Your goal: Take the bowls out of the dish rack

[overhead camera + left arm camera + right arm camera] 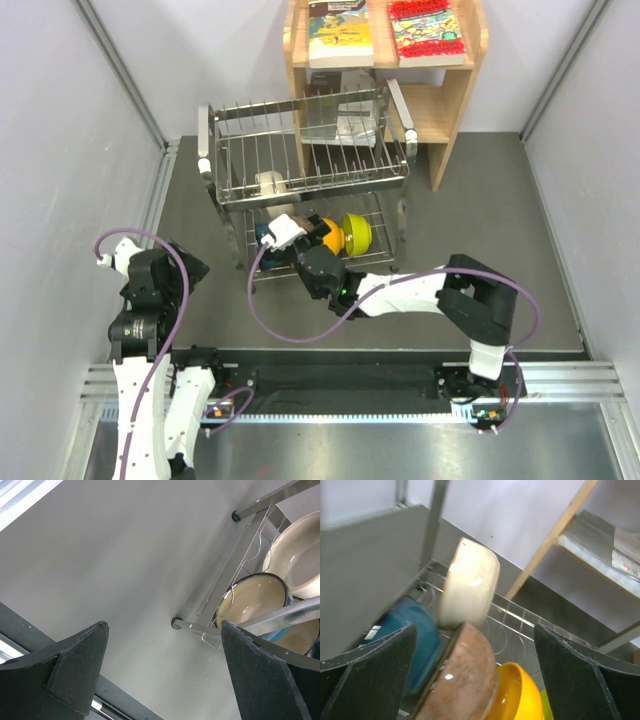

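Observation:
The steel-wire dish rack (300,160) stands mid-table. A cream-white bowl (270,183) sits on edge in its lower tier. In the lower tier stand a teal bowl (417,635), a pinkish-brown bowl (462,680), an orange bowl (520,695) and a yellow-green bowl (357,233). My right gripper (475,627) is open at the lower tier's front, its fingers to either side of the pinkish-brown bowl and touching nothing. My left gripper (164,625) hangs open and empty, over the mat left of the rack. It faces the rack's foot (176,623) and a pale-inside bowl (255,600).
A wooden bookshelf (440,90) with books (340,35) on top stands right behind the rack. Grey walls close in both sides. A metal rail (350,375) runs along the near edge by the arm bases.

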`<action>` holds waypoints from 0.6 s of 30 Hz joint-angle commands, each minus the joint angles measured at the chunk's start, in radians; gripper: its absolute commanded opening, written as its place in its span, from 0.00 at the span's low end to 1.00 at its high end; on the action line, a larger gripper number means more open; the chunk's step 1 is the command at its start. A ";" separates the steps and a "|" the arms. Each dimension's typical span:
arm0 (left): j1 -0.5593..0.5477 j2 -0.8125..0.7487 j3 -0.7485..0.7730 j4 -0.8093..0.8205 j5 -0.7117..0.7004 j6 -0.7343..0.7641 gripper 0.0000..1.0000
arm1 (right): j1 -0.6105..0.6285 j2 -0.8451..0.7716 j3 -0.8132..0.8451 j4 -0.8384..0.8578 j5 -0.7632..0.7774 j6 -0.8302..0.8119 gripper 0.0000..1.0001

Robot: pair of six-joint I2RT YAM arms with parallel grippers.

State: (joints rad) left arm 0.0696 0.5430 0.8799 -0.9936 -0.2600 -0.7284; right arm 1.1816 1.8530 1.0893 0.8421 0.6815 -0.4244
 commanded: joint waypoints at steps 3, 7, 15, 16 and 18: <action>-0.001 -0.023 -0.002 0.052 -0.007 0.011 0.99 | 0.098 -0.142 0.012 -0.132 0.010 0.145 1.00; -0.001 -0.028 -0.002 0.049 -0.007 0.009 0.99 | 0.111 -0.233 0.075 -0.395 -0.031 0.418 1.00; -0.002 -0.032 -0.002 0.049 -0.005 0.011 0.99 | 0.173 -0.135 0.474 -0.964 0.009 0.781 0.98; -0.001 -0.035 -0.001 0.049 -0.005 0.009 0.99 | 0.165 -0.109 0.538 -1.121 0.000 0.823 0.98; -0.002 -0.038 -0.001 0.047 -0.004 0.011 0.99 | 0.159 -0.063 0.656 -1.236 -0.046 0.950 0.98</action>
State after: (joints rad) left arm 0.0696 0.5190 0.8761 -0.9886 -0.2600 -0.7288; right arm 1.3445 1.7168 1.5280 0.0097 0.6804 0.2470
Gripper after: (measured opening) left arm 0.989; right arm 0.979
